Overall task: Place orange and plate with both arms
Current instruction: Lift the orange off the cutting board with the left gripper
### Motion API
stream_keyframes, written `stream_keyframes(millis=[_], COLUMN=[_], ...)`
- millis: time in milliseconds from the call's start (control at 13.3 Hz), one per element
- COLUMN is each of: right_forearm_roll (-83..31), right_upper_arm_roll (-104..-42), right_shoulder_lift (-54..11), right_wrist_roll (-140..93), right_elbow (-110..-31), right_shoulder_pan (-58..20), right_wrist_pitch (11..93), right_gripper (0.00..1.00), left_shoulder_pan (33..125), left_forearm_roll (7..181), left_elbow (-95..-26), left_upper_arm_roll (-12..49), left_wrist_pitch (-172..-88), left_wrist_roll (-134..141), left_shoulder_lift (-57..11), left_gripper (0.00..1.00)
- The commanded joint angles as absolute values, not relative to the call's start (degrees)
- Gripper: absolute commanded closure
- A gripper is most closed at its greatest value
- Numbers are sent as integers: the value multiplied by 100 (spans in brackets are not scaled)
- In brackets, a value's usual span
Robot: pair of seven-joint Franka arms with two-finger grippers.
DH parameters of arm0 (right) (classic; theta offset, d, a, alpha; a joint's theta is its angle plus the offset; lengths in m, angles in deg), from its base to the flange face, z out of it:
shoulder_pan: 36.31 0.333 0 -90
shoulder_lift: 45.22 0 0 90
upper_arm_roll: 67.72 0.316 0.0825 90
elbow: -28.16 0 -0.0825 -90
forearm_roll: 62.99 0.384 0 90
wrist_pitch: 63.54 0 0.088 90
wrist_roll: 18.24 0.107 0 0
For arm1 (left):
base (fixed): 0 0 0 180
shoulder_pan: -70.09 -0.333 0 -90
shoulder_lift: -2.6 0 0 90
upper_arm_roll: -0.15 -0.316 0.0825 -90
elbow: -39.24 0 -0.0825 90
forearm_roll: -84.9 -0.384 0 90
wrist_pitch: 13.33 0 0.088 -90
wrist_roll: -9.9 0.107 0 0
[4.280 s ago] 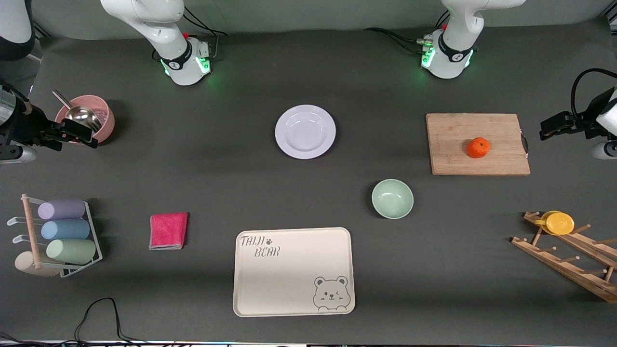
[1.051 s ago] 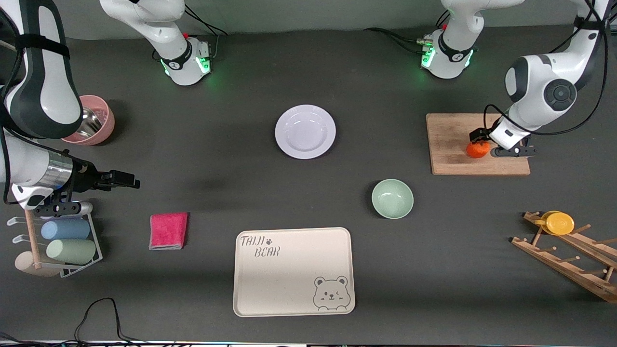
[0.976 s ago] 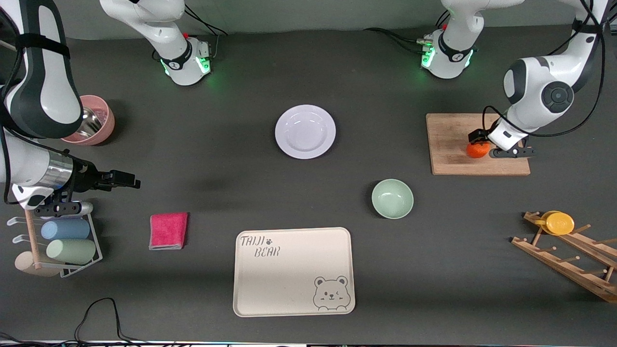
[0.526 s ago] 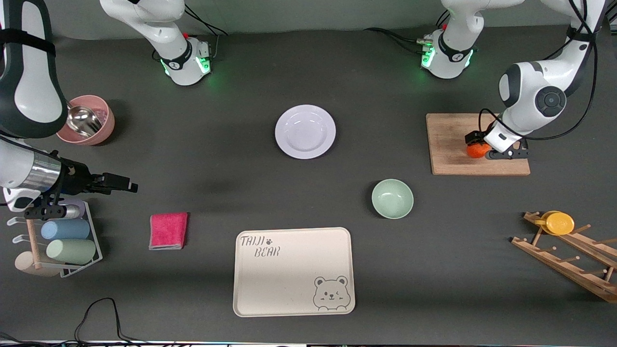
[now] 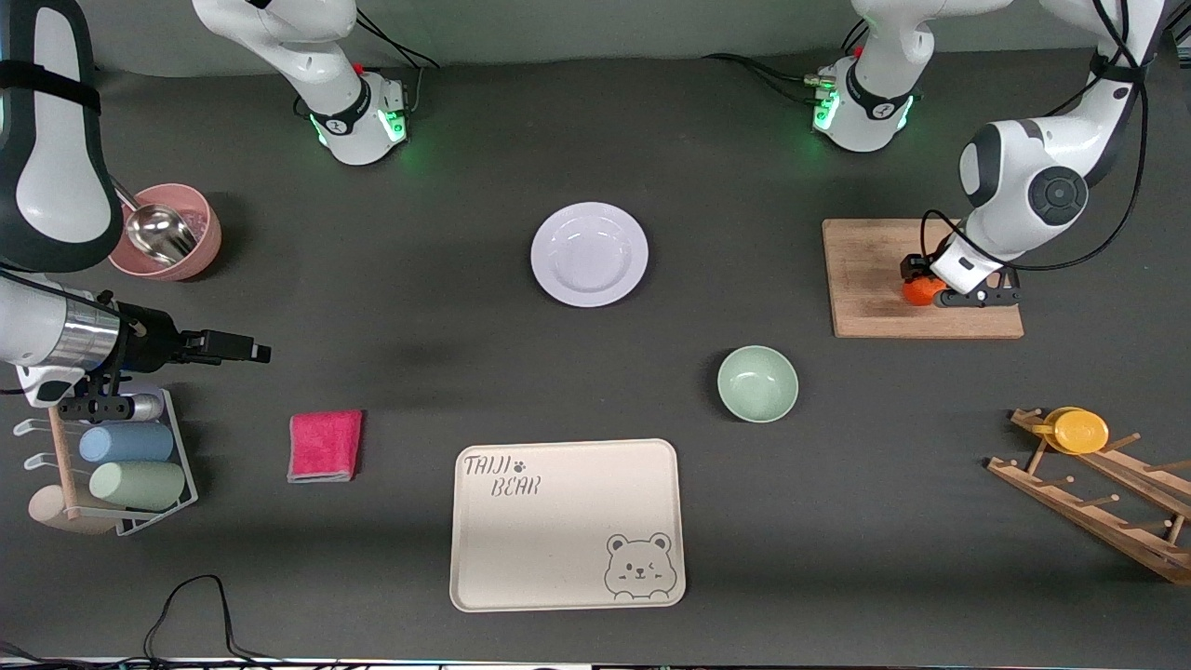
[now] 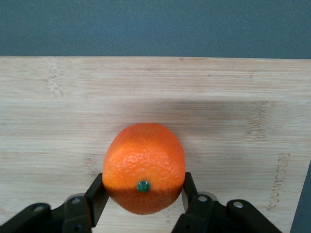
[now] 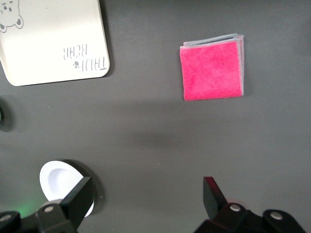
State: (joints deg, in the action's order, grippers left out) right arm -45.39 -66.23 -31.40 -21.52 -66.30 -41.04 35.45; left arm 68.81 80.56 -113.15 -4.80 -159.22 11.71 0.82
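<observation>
The left pincer (image 6: 144, 206) has clamped onto the orange (image 6: 144, 165) on the cutting board (image 6: 204, 121). The right pincer (image 7: 146, 199) hangs wide open and empty over the counter (image 5: 419, 279), the plate (image 5: 589, 254) at its two o'clock.

The orange (image 5: 919, 292) sits on the board (image 5: 870, 279), three o'clock of the plate (image 5: 589, 254); the bowl (image 5: 757, 383) lies nearer the camera.

2 white arms (image 5: 1023, 177) with dark grey joints, black cables, green-lit bases, black two-finger grippers (image 5: 916, 279).
</observation>
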Motion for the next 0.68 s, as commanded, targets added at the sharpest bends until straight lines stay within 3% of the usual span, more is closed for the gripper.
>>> stream_keyframes(millis=[0, 150, 300, 601], right_forearm_roll=[-4462, -4436, -4392, -4154], right_upper_arm_roll=[-6632, -6632, -6632, -6632], right_shoulder_lift=[-3178, -3169, -3160, -3151], right_wrist_roll=[-2009, -2000, -1982, -1973], right_elbow=[-6553, -6579, -6579, -6588], right_shoulder_pan=[-3975, -3869, -3624, -3588], right_wrist_pitch=[3455, 3446, 3454, 3463], right_gripper=[0, 0, 0, 0], left_shoulder_pan=[6947, 6947, 6982, 6991], left_forearm_roll=[8121, 8121, 8121, 8121], left_elbow=[-11299, -11072, -10528, -8396], left_upper_arm_roll=[-468, -459, -451, -389], left_wrist_pitch=[-15932, -15496, -14505, -11826], left_wrist_roll=[1157, 1201, 1193, 1236], left_shoulder_lift=[180, 399, 715, 893], left_gripper=[100, 100, 100, 100])
